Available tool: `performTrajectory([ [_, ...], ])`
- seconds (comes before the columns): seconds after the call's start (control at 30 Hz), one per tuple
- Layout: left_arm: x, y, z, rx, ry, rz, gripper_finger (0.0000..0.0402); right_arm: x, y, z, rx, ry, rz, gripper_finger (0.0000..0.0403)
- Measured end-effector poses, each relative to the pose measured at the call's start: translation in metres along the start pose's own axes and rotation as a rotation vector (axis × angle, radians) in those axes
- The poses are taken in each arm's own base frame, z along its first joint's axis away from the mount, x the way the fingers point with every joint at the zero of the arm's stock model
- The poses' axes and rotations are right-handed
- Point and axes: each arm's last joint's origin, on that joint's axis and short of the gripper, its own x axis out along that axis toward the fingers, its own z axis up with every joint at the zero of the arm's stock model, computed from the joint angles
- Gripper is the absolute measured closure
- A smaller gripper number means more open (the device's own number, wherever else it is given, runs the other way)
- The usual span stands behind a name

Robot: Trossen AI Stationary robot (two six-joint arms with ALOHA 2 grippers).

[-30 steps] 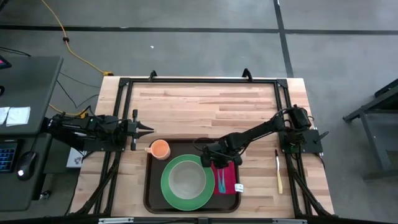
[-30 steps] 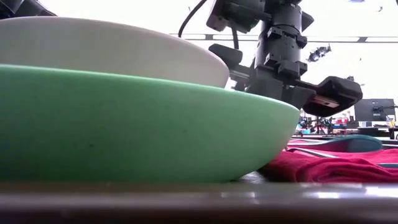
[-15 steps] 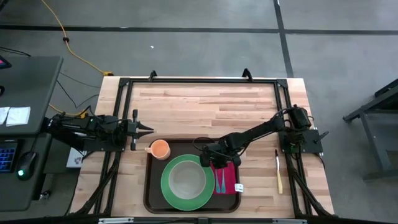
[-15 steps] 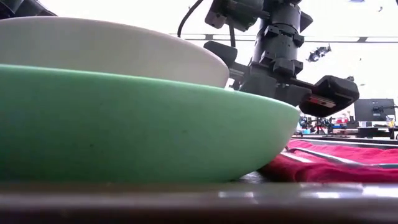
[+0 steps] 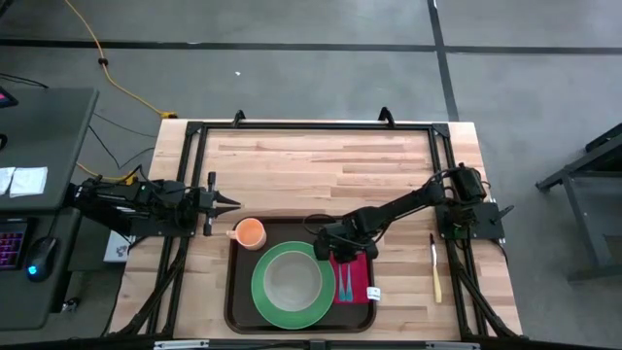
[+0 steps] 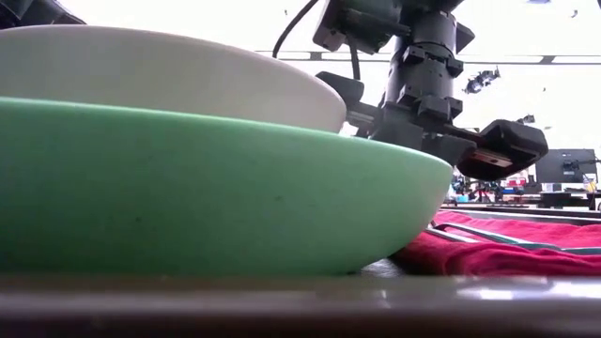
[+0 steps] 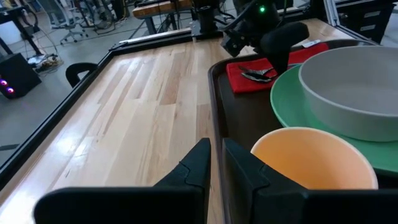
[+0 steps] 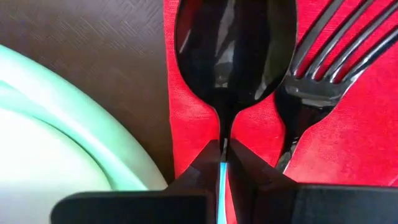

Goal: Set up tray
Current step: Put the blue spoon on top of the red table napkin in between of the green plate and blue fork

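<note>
Right claw pinching a spoon over the red napkin.

The right gripper [image 8: 224, 149] has its fingers pressed onto the thin neck of a spoon [image 8: 233, 56], whose bowl lies on the red napkin [image 5: 352, 277] just beside a fork [image 8: 317, 68]. That arm reaches low and slanted from the table's right edge onto the tray [image 5: 236, 292], which sits at the near middle of the wooden table [image 5: 311, 170] carrying a green plate [image 5: 287, 282], a white bowl [image 7: 348, 87] and an orange cup [image 5: 251, 232]. The left gripper [image 5: 231, 202] waits level beside the tray's left corner, fingers nearly together, empty.
</note>
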Motion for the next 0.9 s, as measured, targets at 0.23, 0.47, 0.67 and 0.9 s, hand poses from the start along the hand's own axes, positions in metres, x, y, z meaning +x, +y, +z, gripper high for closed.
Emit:
performTrajectory([
  [0.23,0.0,0.0,0.0,0.0,0.0,0.0,0.0328,0.0,0.0006,-0.0002,-0.002,0.006,0.005,0.0395],
  [0.47,0.0,0.0,0.0,0.0,0.0,0.0,0.0328,0.0,0.0006,-0.0007,-0.002,0.022,0.003,0.0396],
  [0.67,0.0,0.0,0.0,0.0,0.0,0.0,0.0328,-0.0001,0.0007,-0.0009,-0.002,0.028,0.002,0.0391],
  [0.9,0.0,0.0,0.0,0.0,0.0,0.0,0.0328,-0.0001,0.0007,-0.0006,-0.002,0.021,0.003,0.0391],
])
